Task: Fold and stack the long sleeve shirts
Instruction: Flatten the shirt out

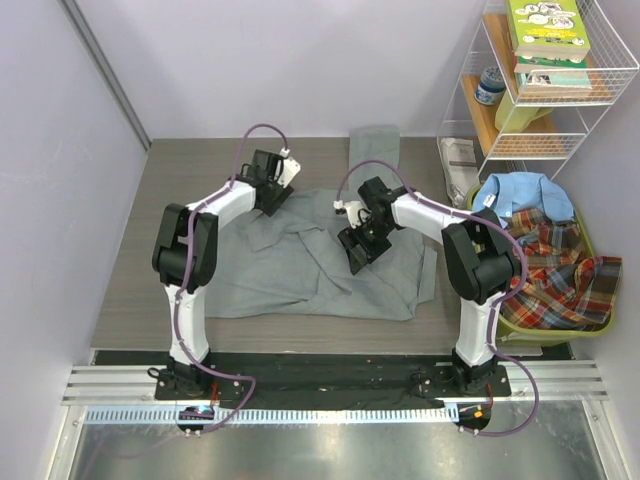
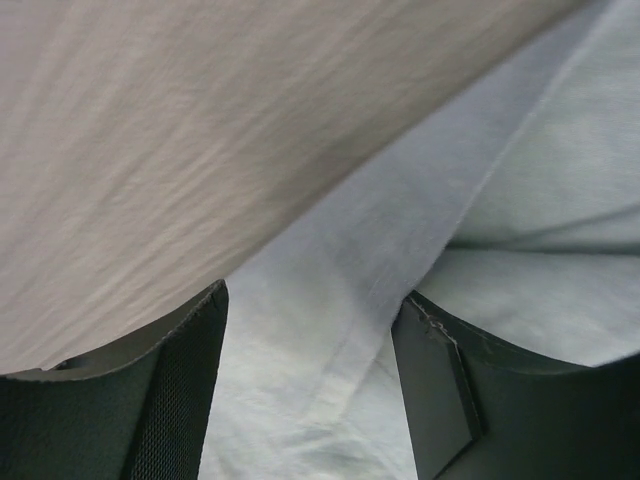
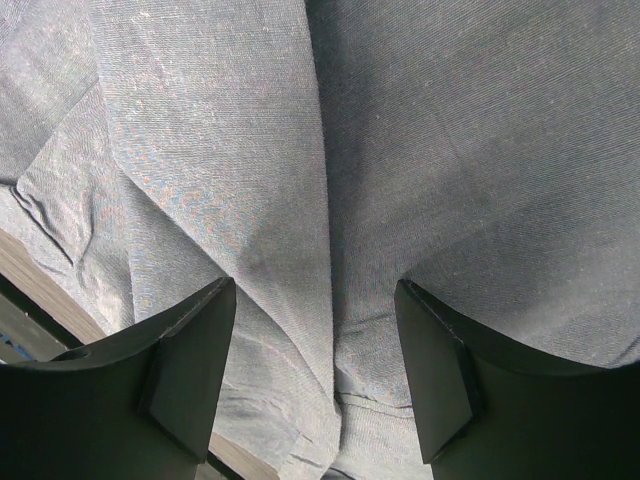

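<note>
Currently the grey shirt point(image 1: 320, 265) lies rumpled, mid-fold, on the bench point(image 1: 130, 290). Your left hand point(image 1: 272, 197) and right hand point(image 1: 356, 252) hover spread, holding nothing. Next, you likely need to pinch an edge.

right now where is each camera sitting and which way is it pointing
top external: above and behind the bases, looking down on the table, the grey shirt, the left arm and the right arm.
left wrist: on the left arm, looking down through the open left gripper at the shirt's edge and bare table.
right wrist: on the right arm, looking down through the open right gripper at the shirt's folds.
shared: all three see the grey shirt.
</note>
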`<state>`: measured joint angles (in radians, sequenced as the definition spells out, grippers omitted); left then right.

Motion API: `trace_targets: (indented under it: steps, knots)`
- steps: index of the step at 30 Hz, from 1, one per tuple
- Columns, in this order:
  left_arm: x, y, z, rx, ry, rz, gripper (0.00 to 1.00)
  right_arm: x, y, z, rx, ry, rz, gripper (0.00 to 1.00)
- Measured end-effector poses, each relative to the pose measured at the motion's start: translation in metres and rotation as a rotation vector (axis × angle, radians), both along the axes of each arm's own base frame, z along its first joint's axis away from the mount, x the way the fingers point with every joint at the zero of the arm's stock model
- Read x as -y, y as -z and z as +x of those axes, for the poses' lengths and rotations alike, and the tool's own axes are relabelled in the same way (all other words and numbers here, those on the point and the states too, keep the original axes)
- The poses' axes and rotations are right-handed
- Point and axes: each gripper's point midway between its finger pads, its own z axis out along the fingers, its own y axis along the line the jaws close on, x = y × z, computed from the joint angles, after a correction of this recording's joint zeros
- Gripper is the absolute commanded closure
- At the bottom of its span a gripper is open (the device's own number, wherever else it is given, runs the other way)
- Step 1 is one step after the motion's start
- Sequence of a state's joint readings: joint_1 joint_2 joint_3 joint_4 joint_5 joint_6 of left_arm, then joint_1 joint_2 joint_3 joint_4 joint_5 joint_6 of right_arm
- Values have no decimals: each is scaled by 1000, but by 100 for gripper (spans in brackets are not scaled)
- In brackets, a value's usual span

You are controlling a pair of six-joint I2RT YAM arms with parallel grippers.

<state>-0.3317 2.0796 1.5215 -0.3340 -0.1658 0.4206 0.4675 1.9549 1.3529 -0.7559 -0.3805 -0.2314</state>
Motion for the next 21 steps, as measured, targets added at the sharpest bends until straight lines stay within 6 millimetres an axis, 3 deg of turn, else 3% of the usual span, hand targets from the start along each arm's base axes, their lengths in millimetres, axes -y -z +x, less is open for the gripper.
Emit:
trace_targets:
  steps: [5,10,14,18,21]
  knots:
    - [-18,-15,23,82,-22,94,35,0,0,0,-5,-3,-4,29]
    - [-42,-31,85,177,-75,154,35,2,1,5,-29,3,-15,29]
    - [-89,-32,135,225,-179,177,32,6,-1,24,-13,15,-25,29]
    - [-130,-31,131,192,-240,188,31,12,-2,36,15,16,-44,29]
    - [-149,-35,111,154,-253,158,30,14,-2,41,30,5,-58,29]
